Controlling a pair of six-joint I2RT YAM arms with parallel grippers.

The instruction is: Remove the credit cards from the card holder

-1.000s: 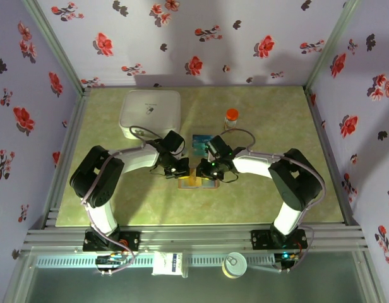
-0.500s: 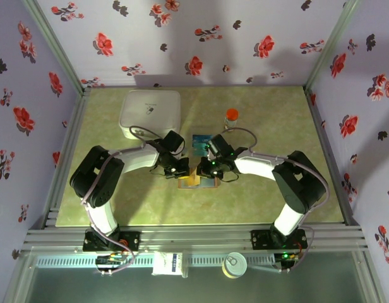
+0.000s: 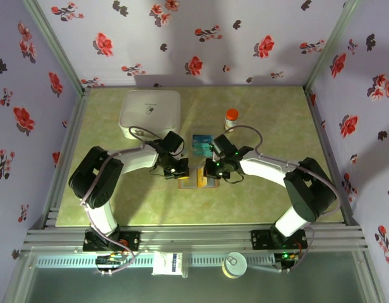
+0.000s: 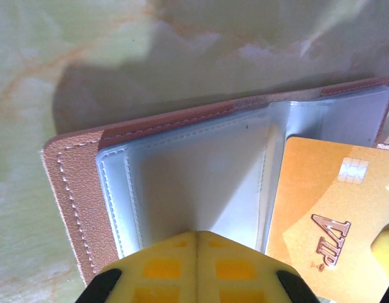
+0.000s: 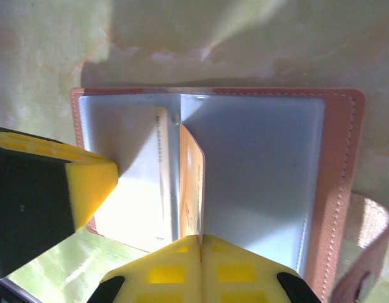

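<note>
Jaws clamped: left gripper [image 4: 196,246] on tan leather card holder [image 4: 73,189], right gripper [image 5: 201,247] on gold plastic card [image 4: 311,189]; I fear the holder lifting off the mid-desk [image 3: 276,113].

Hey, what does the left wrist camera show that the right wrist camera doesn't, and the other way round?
Left wrist: the gold card face-on, chip and VIP lettering legible, jutting from the card holder. Right wrist: that card edge-on, running into the shut right gripper, and a tan strap. Both: the holder open, pale pockets, green table, yellow fingertips closed together.
</note>
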